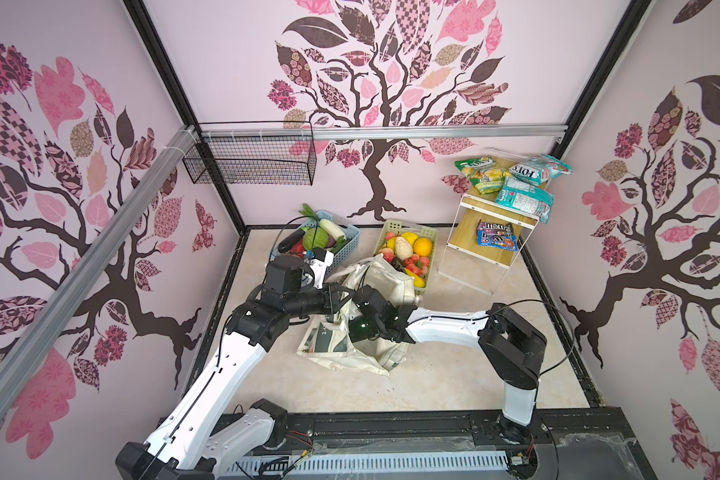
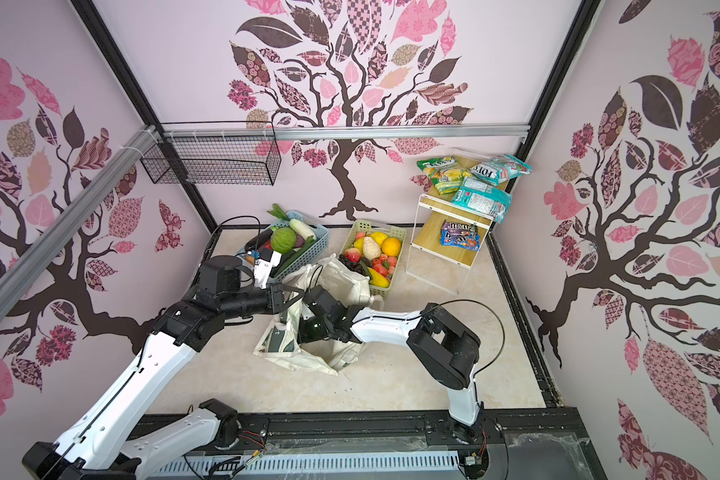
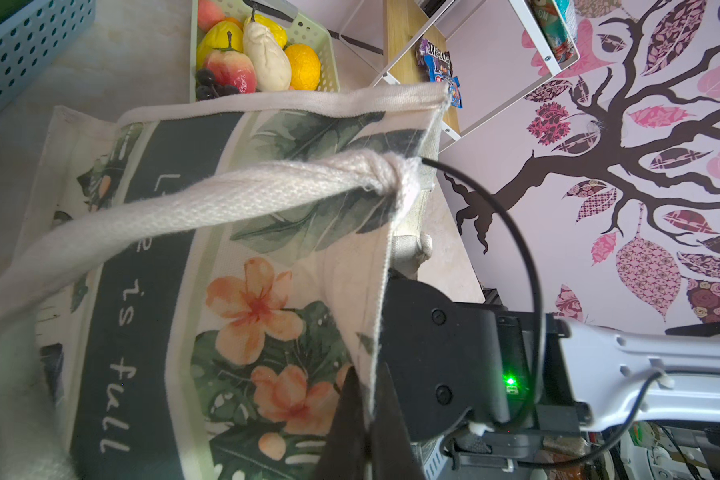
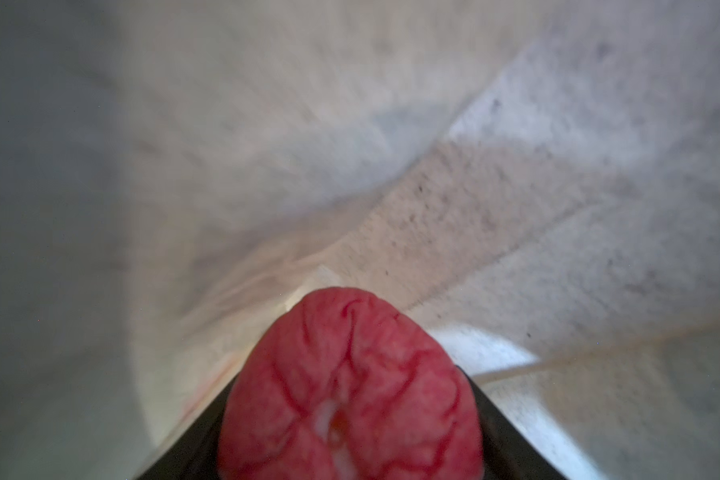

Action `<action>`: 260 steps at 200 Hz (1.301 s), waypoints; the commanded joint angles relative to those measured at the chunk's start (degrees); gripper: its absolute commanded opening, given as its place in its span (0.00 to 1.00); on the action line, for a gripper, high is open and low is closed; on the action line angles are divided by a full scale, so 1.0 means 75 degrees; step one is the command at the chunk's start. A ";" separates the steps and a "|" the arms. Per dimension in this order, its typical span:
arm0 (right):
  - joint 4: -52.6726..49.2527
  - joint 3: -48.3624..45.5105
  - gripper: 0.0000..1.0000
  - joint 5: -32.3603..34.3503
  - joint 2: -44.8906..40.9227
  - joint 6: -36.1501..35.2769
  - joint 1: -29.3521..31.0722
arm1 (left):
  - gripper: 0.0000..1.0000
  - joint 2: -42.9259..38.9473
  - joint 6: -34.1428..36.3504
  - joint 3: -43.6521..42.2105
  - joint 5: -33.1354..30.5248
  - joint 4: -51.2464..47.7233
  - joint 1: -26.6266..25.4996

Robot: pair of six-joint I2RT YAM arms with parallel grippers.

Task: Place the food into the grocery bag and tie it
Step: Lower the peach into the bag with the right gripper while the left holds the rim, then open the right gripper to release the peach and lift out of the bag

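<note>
Tote (image 1: pixel 341 359), fruit basket (image 1: pixel 391 226) just behind, shelf (image 1: pixel 464 237) beside

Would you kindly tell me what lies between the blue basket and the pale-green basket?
Mostly bare tabletop, as both top views show. At the end of the gap nearer the arms, the raised top of the grocery bag pokes in.

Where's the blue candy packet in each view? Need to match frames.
In a top view: blue candy packet on the lower board of the wooden shelf, back right.
In a top view: same packet, same board.
Left wrist: on that board, beyond the hem of the bag.
Right wrist: not in it; only bag cloth and a red fruit.
Shared landmark: the wooden shelf, except in right wrist.
</note>
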 commanded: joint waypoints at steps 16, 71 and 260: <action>-0.0143 -0.0190 0.73 0.1433 0.0429 -0.0279 0.0042 | 0.00 -0.0235 -0.0409 -0.0232 0.0363 0.0640 -0.0133; -0.0228 -0.0366 0.75 0.1974 0.0546 0.0090 -0.0297 | 0.00 -0.0403 -0.0745 -0.0376 0.0450 0.0820 -0.0145; -0.1628 -0.0796 0.95 0.0400 -0.2345 -0.1427 -0.0670 | 0.00 -0.0682 -0.0857 -0.0863 -0.0104 0.0366 0.0775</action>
